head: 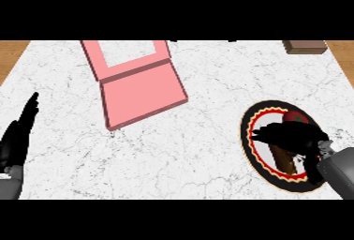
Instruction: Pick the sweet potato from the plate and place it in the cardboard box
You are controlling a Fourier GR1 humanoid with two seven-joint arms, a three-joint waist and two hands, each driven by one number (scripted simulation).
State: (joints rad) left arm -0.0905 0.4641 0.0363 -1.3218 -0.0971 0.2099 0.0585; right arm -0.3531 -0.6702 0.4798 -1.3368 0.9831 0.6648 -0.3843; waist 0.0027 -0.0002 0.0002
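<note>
Right hand (290, 136) curls over the potato (282, 157), its long axis running toward the wrist; box (135, 75) lies far left.

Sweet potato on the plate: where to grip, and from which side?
Grip the sweet potato across its middle, from above. It lies flat and elongated on the plate, running near to far, so fingers can straddle its narrow width. The right hand already covers its far end.

white marbled counter (180, 154), matt pink box (142, 91)
</note>
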